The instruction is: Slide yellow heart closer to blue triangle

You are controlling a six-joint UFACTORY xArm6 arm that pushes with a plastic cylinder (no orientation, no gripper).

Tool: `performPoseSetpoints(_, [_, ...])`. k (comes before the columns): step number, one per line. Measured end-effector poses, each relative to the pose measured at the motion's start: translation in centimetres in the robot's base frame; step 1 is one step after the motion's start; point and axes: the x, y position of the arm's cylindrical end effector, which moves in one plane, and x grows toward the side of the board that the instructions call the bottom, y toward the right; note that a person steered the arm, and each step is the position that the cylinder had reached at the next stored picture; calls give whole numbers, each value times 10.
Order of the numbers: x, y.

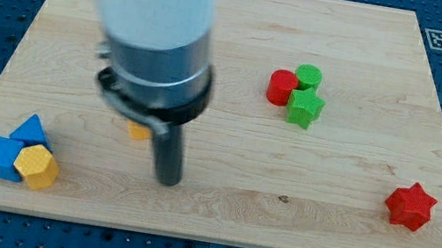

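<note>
A yellow block, mostly hidden behind my arm, lies left of centre; its shape cannot be made out, it may be the yellow heart. The blue triangle sits at the view's lower left, touching a blue block and a yellow hexagon. My tip rests on the board just right of and below the yellow block, close beside it.
A red cylinder, a green cylinder and a green star-like block cluster right of centre. A red star lies at the lower right. The wooden board ends on all sides on a blue perforated base.
</note>
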Motion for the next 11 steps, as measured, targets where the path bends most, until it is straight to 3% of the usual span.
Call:
performPoseSetpoints(2, [-82, 8])
performPoseSetpoints(11, [-42, -133])
